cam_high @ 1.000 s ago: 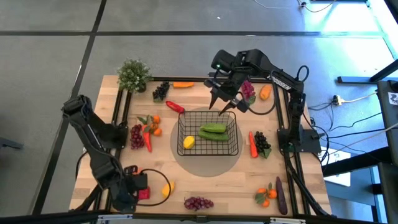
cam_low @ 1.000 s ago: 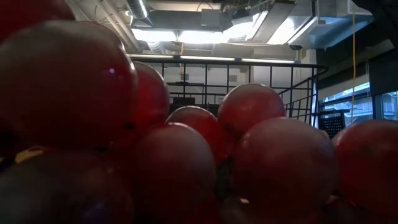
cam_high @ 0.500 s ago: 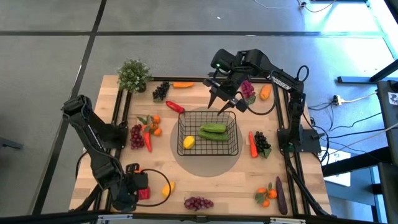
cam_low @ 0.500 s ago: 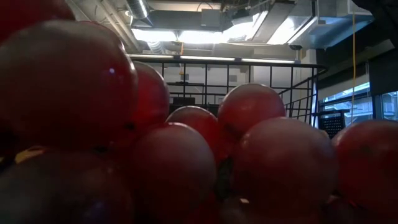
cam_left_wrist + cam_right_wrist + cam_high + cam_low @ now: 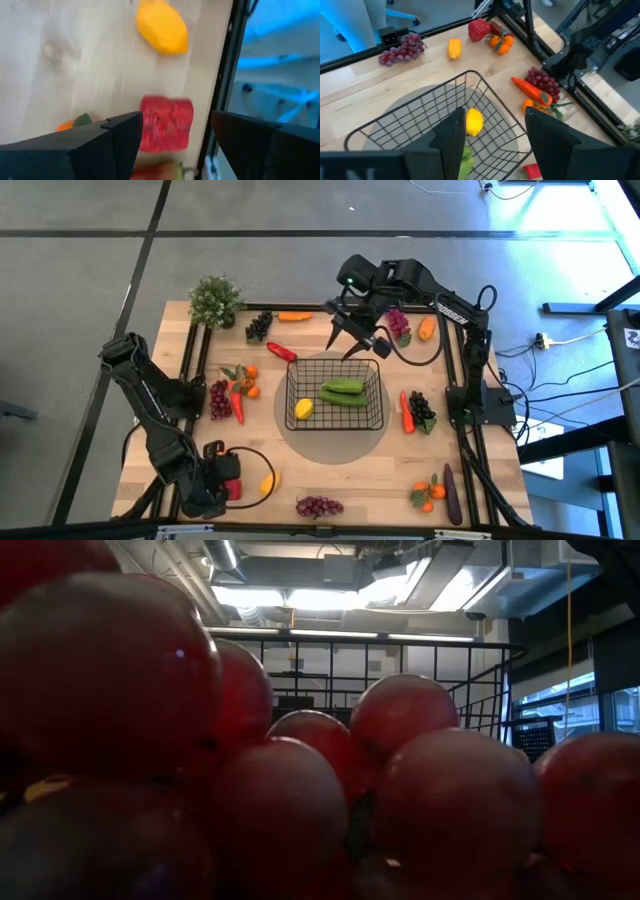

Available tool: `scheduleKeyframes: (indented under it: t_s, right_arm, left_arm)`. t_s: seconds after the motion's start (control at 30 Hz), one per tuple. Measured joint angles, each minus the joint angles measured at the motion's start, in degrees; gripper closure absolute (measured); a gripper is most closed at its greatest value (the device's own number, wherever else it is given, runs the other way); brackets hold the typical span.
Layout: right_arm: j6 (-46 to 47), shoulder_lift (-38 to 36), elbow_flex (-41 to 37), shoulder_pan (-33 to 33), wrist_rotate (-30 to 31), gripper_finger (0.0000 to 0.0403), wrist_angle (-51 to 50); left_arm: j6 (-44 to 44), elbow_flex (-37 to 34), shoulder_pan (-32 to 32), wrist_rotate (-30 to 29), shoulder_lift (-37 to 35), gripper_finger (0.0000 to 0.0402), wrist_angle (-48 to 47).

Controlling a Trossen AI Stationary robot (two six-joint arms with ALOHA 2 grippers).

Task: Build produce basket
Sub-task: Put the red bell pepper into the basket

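Note:
The black wire basket point(image 5: 335, 395) stands mid-table on a grey round mat, with two green cucumbers point(image 5: 343, 390) and a yellow lemon point(image 5: 304, 408) lying in it. My right gripper point(image 5: 346, 342) hangs open over the basket's far rim point(image 5: 420, 100), nothing between its fingers point(image 5: 492, 142). My left gripper point(image 5: 226, 485) is at the near left corner, open. It hovers over a red pepper piece point(image 5: 166, 124), which lies on the wood and shows between the two fingers. A yellow pepper point(image 5: 162, 26) lies just beyond it.
Loose produce rings the basket: dark grapes point(image 5: 259, 327), a carrot point(image 5: 294, 316) and a red pepper point(image 5: 282, 351) at the far side. Grapes with peppers point(image 5: 230, 392) lie left, more point(image 5: 415, 412) right. Red grapes point(image 5: 319, 506), oranges point(image 5: 428, 495) and an eggplant point(image 5: 452, 492) lie near. A potted plant point(image 5: 215, 300) stands far left.
My right gripper has tipped up a little, so its fingertips have swung slightly toward the table's far left, off the basket's far rim. Nothing on the table has moved.

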Motion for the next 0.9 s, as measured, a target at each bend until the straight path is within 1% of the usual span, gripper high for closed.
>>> scheduleKeyframes:
  t_s: [0.07,0.3,0.4,0.47,0.57,0.73,0.8,0.9]
  right_arm:
    - [0.00,0.00,0.00,0.00,0.00,0.0209,0.59]
    - [0.00,0.00,0.00,0.00,0.00,0.0209,1.59]
    - [0.00,0.00,0.00,0.00,0.00,0.0209,1.59]
    - [0.00,0.00,0.00,0.00,0.00,0.0209,1.59]
    - [0.00,0.00,0.00,0.00,0.00,0.0209,1.59]
    - [0.00,0.00,0.00,0.00,0.00,0.0209,1.59]
    - [0.00,-0.02,0.00,0.00,0.00,0.0209,1.57]
    - [0.00,0.00,0.00,0.00,0.00,0.0209,1.57]
  left_arm:
    - [-1.99,0.00,0.27,-1.51,0.00,0.0177,1.08]
    - [-8.11,0.00,0.77,-1.00,0.00,0.0176,3.11]
    - [-11.80,0.00,0.09,-1.02,0.00,0.0166,3.01]
    - [-13.62,0.00,-0.37,-1.02,0.00,0.0153,2.88]
    - [-13.32,0.00,-1.15,-1.78,0.00,0.0126,2.84]
    - [-8.63,0.02,-1.35,-2.17,0.69,0.0085,2.83]
    - [-7.68,0.02,-1.34,-1.91,2.08,0.0076,2.61]
    - [-7.59,0.02,-1.35,0.79,4.60,0.0071,2.64]
